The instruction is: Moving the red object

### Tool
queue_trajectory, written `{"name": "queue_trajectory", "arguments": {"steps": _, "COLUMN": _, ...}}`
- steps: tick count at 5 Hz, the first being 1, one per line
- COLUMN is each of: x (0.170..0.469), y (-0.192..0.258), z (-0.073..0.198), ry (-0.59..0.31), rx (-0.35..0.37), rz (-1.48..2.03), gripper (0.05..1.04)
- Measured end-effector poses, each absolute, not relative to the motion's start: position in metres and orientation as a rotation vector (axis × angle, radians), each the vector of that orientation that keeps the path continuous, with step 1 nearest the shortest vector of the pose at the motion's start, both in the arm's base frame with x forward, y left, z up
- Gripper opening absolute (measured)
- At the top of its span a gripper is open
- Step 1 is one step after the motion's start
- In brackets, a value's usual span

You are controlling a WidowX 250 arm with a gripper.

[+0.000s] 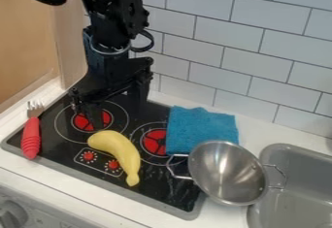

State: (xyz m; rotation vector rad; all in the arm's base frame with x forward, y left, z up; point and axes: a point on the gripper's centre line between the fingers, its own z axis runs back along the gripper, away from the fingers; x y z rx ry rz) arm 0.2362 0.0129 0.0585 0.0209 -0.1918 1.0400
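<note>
Black two-finger gripper [117,109] observed spread wide, empty, above the black stovetop [57,147]. Metal fork with ribbed red handle [31,137] noted at its left end; handle could be rolled by off-centre closing, yellow curved banana [119,148] knocked by low travel.

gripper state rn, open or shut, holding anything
Gripper: open, holding nothing, over the stovetop.

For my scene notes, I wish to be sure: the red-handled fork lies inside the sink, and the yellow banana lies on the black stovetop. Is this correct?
One part is wrong: the camera view shows the red-handled fork at the edge of the black stovetop. The yellow banana does lie on the stovetop.
</note>
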Motion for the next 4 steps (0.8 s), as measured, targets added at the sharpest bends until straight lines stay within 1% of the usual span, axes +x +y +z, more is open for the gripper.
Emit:
{"name": "queue_trajectory", "arguments": {"steps": 1, "x": 0.224, "y": 0.014, "z": 0.049, "ry": -0.148, "rx": 0.048, "rz": 1.034, "gripper": 0.998}}
{"name": "queue_trajectory", "arguments": {"steps": 2, "x": 0.216, "y": 0.019, "z": 0.049, "ry": -0.105, "rx": 0.081, "rz": 0.990, "gripper": 0.998}}
{"name": "queue_trajectory", "arguments": {"steps": 4, "x": 0.201, "y": 0.050, "z": 0.069, "ry": -0.098, "rx": 0.092, "rz": 1.022, "gripper": 0.998}}
